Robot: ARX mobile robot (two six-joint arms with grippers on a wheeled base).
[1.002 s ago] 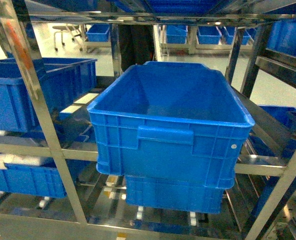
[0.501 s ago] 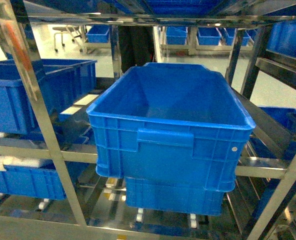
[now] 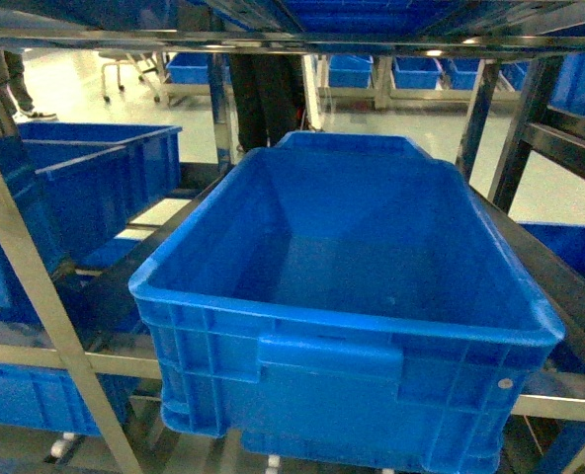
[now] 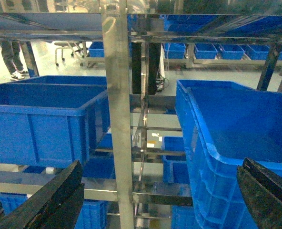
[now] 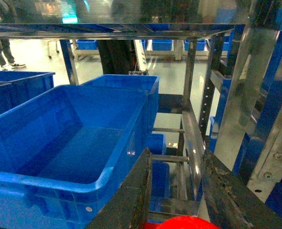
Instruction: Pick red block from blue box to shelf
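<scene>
Right wrist view: the right gripper (image 5: 179,200) squeezes the red block (image 5: 181,223) at 6 o'clock, ready for the shelf (image 5: 198,143). The left gripper (image 4: 155,195) is spread wide, holding nothing.

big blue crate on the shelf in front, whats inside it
Nothing shows inside the big blue crate: the head view shows bare floor and walls, and the right wrist view agrees. The strip of floor just behind its near wall is hidden. The shelf holds it.
</scene>
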